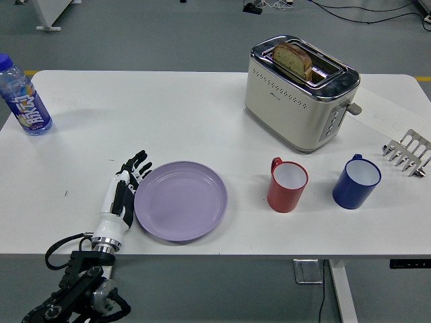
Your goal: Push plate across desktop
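At the near left corner the left robot hand [123, 196] reaches in over the white tabletop [168, 114], its black-and-white fingers [138, 163] extended and slightly spread, gripping nothing; its inner edge lies against the left rim of the round lilac plastic plate [180, 200]. The plate sits flat close to the near edge of the tabletop, left of centre — empty, with its shallow raised rim showing all the way round. To the right of the plate, apart from it, stands a red mug with a white inside [287, 184], its handle turned toward the far left. Further right, at about the same depth, stands a dark blue mug with a white inside [356, 182], handle toward the far side. Near the right edge, a little farther back, lies a small silver metal toast rack [408, 152] beside a flat sheet of white paper [382, 114]. Behind the mugs stands a cream and chrome two-slot toaster [300, 93], set at an angle — a slice of brown bread [292, 60] rises from its near slot. At the far left edge stands a clear plastic water bottle with a blue label and cap [23, 97].
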